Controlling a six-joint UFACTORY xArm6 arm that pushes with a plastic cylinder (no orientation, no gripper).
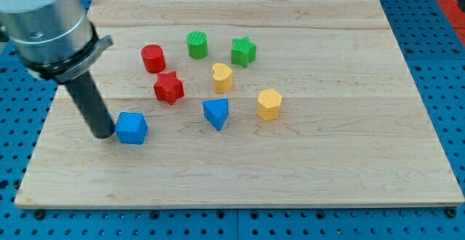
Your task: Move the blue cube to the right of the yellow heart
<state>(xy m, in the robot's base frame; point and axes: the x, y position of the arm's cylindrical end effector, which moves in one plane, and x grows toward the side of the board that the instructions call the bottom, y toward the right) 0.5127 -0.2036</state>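
On the view's left side of the wooden table (349, 160), the blue cube (131, 128) is seen, down low and well apart from the other blocks. My tip (104, 134) is placed just beside the cube, on its left, and it looks to be touching the cube or very nearly so. No tool for grabbing is found on the rod, so nothing is held; the cube can only be pushed. The yellow heart (222, 76) is seen near the middle of the table, up and to the right of the cube. A blue triangle block (216, 113) is set just below the heart. A yellow block with flat sides (268, 103) is found to the right of the triangle. A red star (168, 87) and a red round block (152, 57) are placed to the left of the heart. A green round block (197, 44) and a green star (243, 51) are seen near the view's top.
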